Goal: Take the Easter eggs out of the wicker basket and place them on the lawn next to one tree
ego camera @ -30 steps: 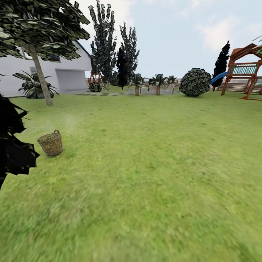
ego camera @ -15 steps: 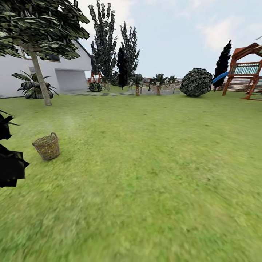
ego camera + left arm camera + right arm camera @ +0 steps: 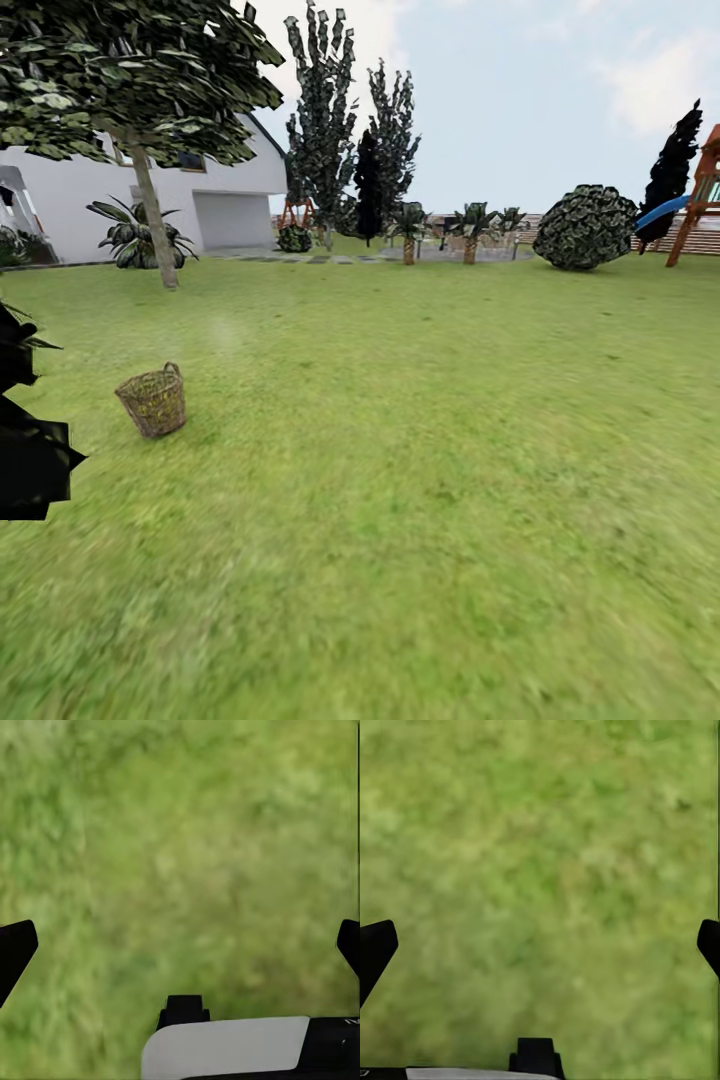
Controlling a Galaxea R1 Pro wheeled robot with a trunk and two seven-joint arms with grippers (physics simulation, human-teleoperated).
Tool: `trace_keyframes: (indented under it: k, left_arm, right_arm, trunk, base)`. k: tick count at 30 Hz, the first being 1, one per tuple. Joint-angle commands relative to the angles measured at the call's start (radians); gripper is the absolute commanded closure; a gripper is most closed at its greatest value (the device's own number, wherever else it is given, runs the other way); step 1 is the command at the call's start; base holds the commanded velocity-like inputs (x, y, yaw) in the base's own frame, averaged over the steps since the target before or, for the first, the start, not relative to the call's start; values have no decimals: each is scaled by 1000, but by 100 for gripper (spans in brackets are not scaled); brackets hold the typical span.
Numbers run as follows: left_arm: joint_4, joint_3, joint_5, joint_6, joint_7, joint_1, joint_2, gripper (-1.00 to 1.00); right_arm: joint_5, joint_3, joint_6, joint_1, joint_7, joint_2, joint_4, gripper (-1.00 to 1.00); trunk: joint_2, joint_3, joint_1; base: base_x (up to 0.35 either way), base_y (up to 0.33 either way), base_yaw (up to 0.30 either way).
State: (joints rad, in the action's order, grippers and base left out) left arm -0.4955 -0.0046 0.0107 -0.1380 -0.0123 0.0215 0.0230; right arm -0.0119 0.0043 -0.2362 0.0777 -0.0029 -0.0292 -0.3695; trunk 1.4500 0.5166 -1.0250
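Mottled green lawn [image 3: 430, 470] runs back to a white house, with the small round brown wicker basket [image 3: 153, 401] standing on it ahead and to the left, its contents too small to make out. Beyond it rises a broad-crowned tree with a bare grey-brown trunk [image 3: 152, 220]. Both the left gripper [image 3: 180, 945] and right gripper [image 3: 540, 945] hang with fingers spread wide over bare grass, so the sound approach is probably to drive up until the basket sits between the arms, stopping just short of nudging it.

Location: domestic back garden, outdoors. Evidence: wide mown lawn [image 3: 420, 450] underfoot; white house [image 3: 215, 190] with garage-type door at rear left; broad-crowned tree [image 3: 140, 90] before it; dark conifers [image 3: 345, 130], short palms [image 3: 470, 225], rounded shrub [image 3: 585, 228]; red playset [image 3: 700, 190] with blue slide; slatted wooden fence [image 3: 700, 240] far right; open sky.
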Motion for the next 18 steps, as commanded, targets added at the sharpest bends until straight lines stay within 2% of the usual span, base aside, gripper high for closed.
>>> trace_keyframes:
  k: [1,5,8,10,18]
  left_arm:
    - [0,0,0,0,0,0,0,-100]
    - [0,-1,4,-10,0,0,0,-100]
    - [0,1,49,-13,0,0,-1,-100]
    - [0,1,60,-14,0,0,-2,-100]
    - [0,2,64,-14,0,0,-2,-100]
  right_arm:
    - [0,0,0,0,0,1,0,-100]
    - [0,1,0,0,-1,0,1,-100]
    - [0,0,0,0,0,0,1,-100]
    - [0,0,0,0,0,0,1,-100]
    - [0,0,0,0,-1,-1,0,-100]
  trunk:
    - [0,0,0]
    - [0,0,0]
    - [0,0,0]
    - [0,0,0]
    - [0,0,0]
  base:
    - [267,-207,36]
    - [267,-207,15]
    - [267,-208,163]
    - [267,-210,75]
    - [267,-212,101]
